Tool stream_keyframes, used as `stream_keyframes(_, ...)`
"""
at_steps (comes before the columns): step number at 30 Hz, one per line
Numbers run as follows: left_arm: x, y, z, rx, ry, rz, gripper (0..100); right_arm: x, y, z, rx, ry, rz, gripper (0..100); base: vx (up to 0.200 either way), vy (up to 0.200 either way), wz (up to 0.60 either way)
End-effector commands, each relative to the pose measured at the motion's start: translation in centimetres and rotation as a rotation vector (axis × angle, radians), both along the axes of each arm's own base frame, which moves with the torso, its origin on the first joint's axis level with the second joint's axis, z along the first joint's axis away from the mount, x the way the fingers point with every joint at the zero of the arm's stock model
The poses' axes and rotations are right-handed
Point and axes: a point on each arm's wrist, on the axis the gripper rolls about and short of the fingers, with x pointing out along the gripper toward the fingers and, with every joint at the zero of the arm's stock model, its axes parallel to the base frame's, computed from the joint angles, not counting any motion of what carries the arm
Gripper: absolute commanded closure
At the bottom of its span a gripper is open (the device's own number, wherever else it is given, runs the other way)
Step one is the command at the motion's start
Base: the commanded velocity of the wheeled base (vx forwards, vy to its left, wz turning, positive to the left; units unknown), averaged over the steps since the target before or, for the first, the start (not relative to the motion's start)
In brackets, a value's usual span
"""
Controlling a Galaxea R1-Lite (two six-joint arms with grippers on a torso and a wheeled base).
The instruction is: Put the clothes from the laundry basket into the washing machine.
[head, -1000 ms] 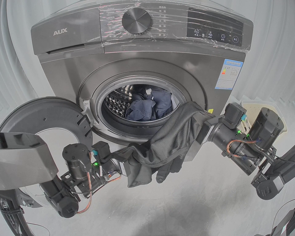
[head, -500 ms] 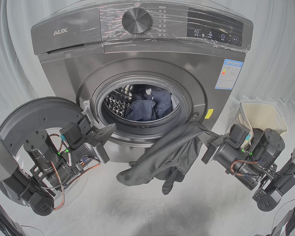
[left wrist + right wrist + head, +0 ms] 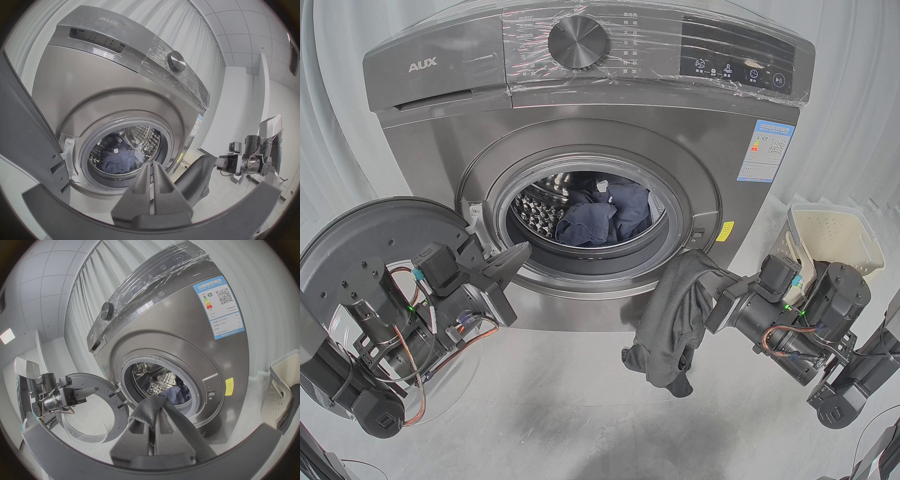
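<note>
Dark grey garment (image 3: 674, 325): pinched at its upper end in the right gripper (image 3: 706, 272), hanging limp and bunched before the lower front of the washing machine (image 3: 581, 119), below and right of the mouth of the drum (image 3: 540, 209), outside it
Right gripper: fingers clamped on the garment, cloth draped over their tips
Navy clothes (image 3: 600, 215): heaped inside the drum, toward its right side
Washing machine: grey front-loader, plastic film over the control panel
Door (image 3: 375, 234): swung wide open to the left
Left gripper (image 3: 524, 250): fingers pressed together with nothing between them, tips near the lower left rim of the drum's mouth, in front of the door
Laundry basket (image 3: 844, 231): cream, perforated, on the floor right of the washing machine, behind the right arm
</note>
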Motion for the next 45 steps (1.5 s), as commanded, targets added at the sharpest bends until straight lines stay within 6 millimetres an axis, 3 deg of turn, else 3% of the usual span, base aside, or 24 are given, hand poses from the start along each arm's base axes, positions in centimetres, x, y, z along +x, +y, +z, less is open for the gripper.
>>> stream_keyframes(1, 0.7, 0.3, 0.4, -0.012, -0.015, 0.021, 100, 0.6, -0.2, -0.1, -0.003, 0.000, -0.019, 100, 0.000, 0.000, 0.00)
stream_keyframes(12, 2.0, 1.9, 2.3, -0.049, -0.093, 0.095, 100, 1.5, -0.4, -0.8, -0.016, 0.014, -0.044, 100, 0.000, 0.000, 0.00)
stream_keyframes(20, 0.6, 0.1, -0.7, 0.012, 0.022, 0.009, 100, 1.8, 0.8, 0.6, 0.031, -0.036, -0.030, 100, 0.000, 0.000, 0.00)
stream_keyframes(23, 0.2, -0.2, -1.9, 0.046, 0.062, -0.022, 100, 1.2, 2.3, 0.9, 0.043, -0.050, 0.021, 100, 0.000, 0.000, 0.00)
stream_keyframes(24, 0.2, -0.4, -2.1, 0.053, 0.068, -0.037, 0, 1.3, 2.7, 1.2, 0.050, -0.065, 0.029, 100, 0.000, 0.000, 0.00)
stream_keyframes(29, -0.8, -1.1, -3.7, 0.092, 0.132, -0.094, 0, 3.0, 5.6, 2.2, 0.091, -0.134, 0.055, 100, 0.000, 0.000, 0.00)
stream_keyframes(37, -2.0, -2.7, -7.4, 0.180, 0.267, -0.175, 0, 4.0, 6.8, 4.8, 0.132, -0.183, 0.058, 100, 0.000, 0.000, 0.00)
stream_keyframes(45, -0.8, -3.6, -10.5, 0.255, 0.333, -0.180, 0, 3.8, 8.1, 6.7, 0.173, -0.229, 0.084, 100, 0.000, 0.000, 0.00)
